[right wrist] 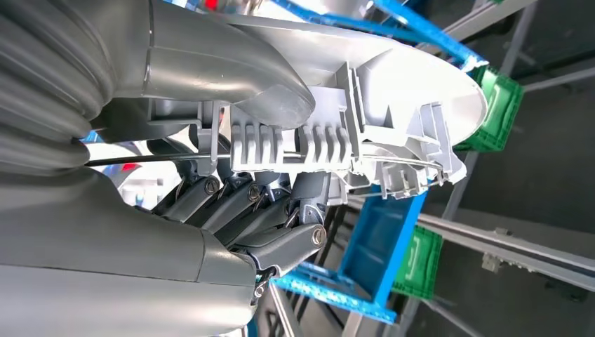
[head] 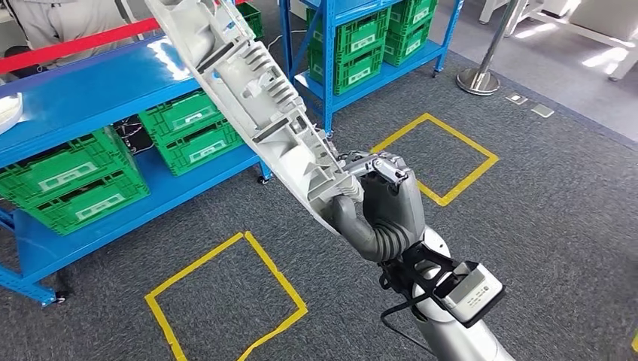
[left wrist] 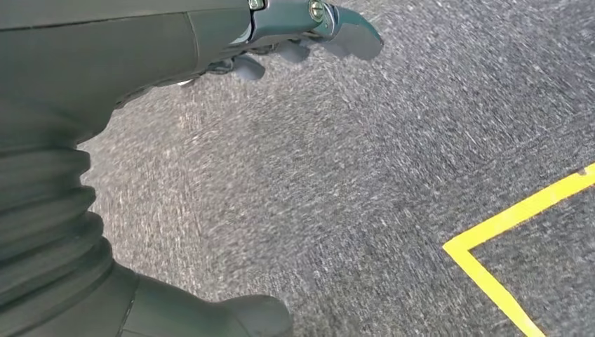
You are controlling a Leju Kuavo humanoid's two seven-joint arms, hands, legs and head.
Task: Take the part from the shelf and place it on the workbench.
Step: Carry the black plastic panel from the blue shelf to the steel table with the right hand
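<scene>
While I had the part [head: 256, 90] clear of the blue shelf [head: 90, 90], it sat pinched at its lower end in my right hand [head: 380, 207], long body angled up and to the left over the carpet, probably to keep it off the green crates [head: 71, 184]. Its top end was cut off by the head view's edge. My left hand [left wrist: 309, 31] hung over the carpet [left wrist: 337, 182] with nothing in it, fingers loosely spread. From the right wrist, thumb and fingers clamped the ribbed section; contact points were hidden. Couldn't see any workbench, so placing wasn't done yet.
</scene>
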